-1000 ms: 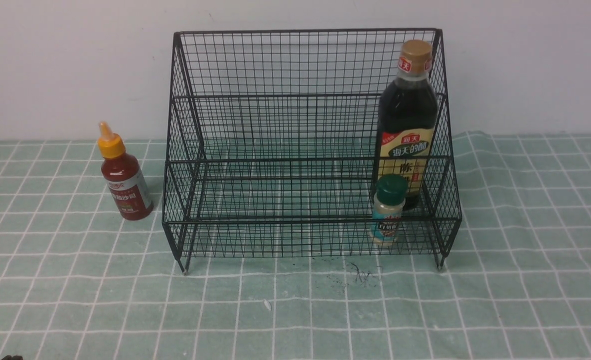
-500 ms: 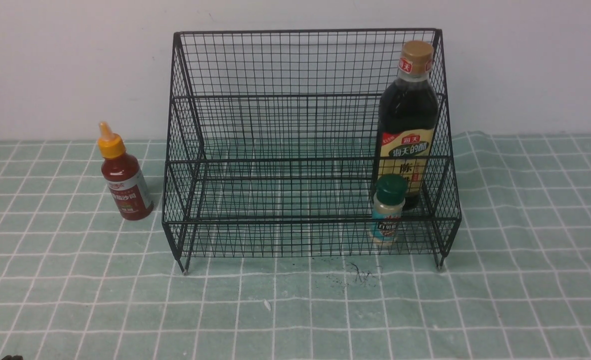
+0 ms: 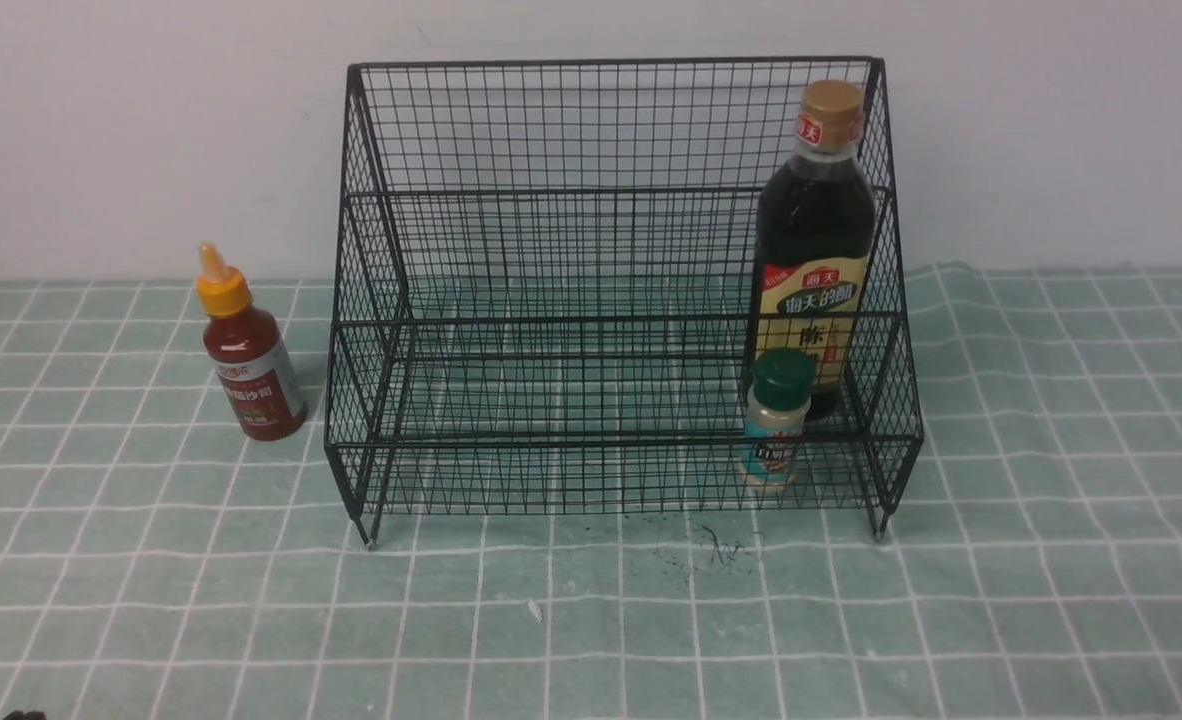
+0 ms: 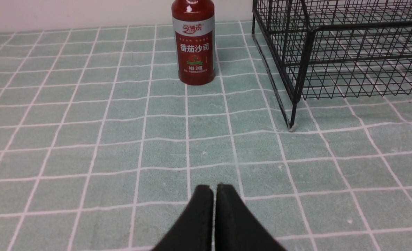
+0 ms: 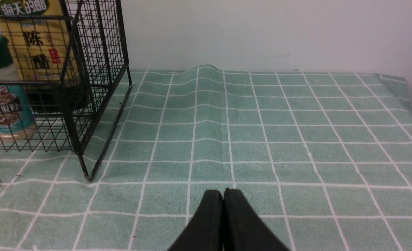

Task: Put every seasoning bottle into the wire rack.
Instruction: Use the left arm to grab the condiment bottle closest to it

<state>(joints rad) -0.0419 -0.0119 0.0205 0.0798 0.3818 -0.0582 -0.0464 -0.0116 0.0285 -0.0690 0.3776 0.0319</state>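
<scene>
black wire rack [image 3: 571,250], green checked cloth [image 3: 1051,560]

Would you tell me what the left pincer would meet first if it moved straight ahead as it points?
Probably the red squeeze bottle, standing almost dead ahead of the shut left pincer; the wire rack sits off to one side.
</scene>
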